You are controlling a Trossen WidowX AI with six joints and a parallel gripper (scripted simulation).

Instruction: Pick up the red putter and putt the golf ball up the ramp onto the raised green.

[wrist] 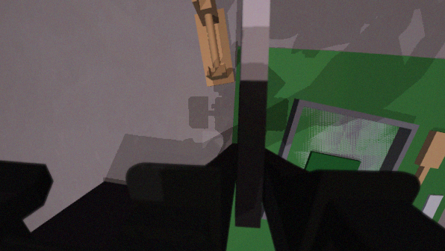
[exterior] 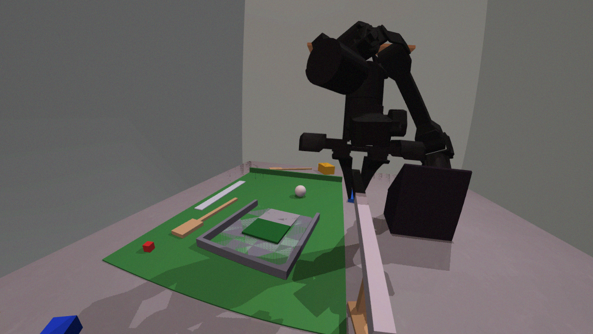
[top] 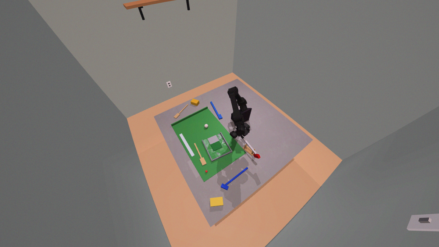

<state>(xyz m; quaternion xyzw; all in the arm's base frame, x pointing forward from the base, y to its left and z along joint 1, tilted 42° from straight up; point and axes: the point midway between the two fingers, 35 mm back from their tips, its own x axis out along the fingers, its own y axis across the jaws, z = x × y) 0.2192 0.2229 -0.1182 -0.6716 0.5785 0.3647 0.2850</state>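
Gripper (exterior: 355, 182) clamped on red putter (exterior: 370, 244) grip, shaft lifted. Top view alone shows its red head (top: 257, 156); wrist view shows wooden stand (wrist: 216, 48) below.

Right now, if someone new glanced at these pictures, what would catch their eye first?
Probably the black arm towering over the table, its gripper shut on the dark handle of the red putter and lifting it off the wooden stand. Next, the green mat with the white golf ball behind the walled ramp.
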